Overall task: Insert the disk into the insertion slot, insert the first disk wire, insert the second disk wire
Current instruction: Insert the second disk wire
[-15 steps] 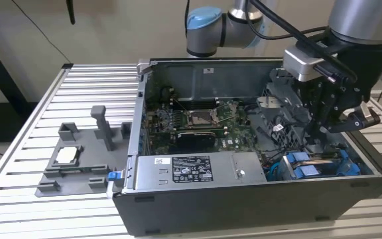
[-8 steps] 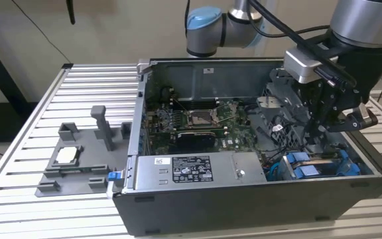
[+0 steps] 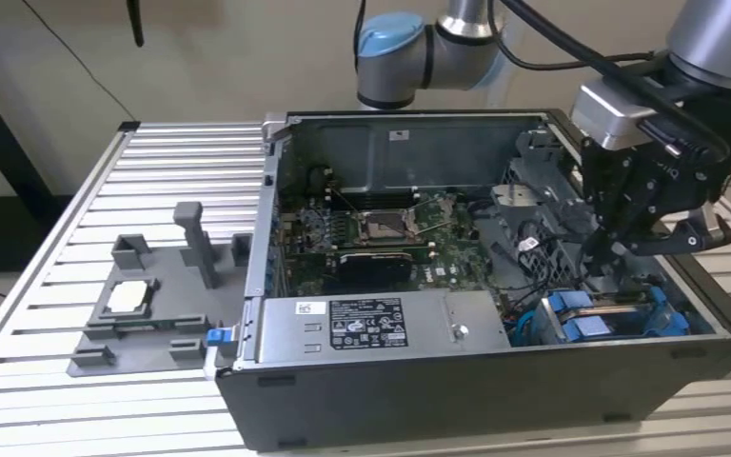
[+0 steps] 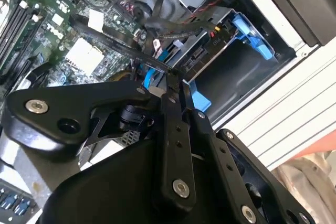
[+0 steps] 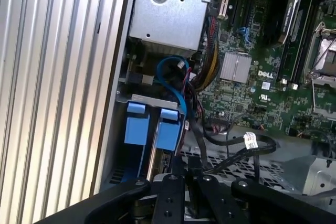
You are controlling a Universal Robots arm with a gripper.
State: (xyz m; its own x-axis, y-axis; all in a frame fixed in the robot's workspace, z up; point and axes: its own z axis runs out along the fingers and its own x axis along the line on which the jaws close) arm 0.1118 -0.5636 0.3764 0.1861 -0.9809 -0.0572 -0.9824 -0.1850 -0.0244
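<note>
The disk (image 5: 140, 129) sits in the insertion slot (image 3: 613, 314), with the jaws pinching a black wire (image 4: 121, 43) above it.

Drive bay in the open computer case

The insertion slot (image 3: 607, 319) is a dark metal bay with blue plastic edges (image 5: 152, 127), at the case's front corner.
</note>
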